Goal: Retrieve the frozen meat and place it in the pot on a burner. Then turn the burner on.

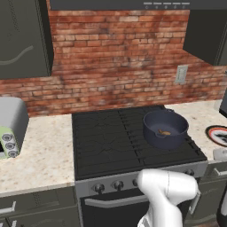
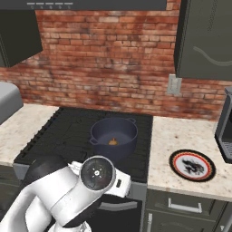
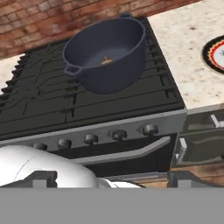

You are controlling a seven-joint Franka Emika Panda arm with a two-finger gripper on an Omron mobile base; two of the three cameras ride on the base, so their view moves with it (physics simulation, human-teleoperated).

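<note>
Since the small flat orange-brown frozen meat already lies inside the deep dark blue-grey metal pot on the black stove's right front burner, a stiff row of round knobs is judged next, to be pinched by the rim. The jaws are wide open.
</note>
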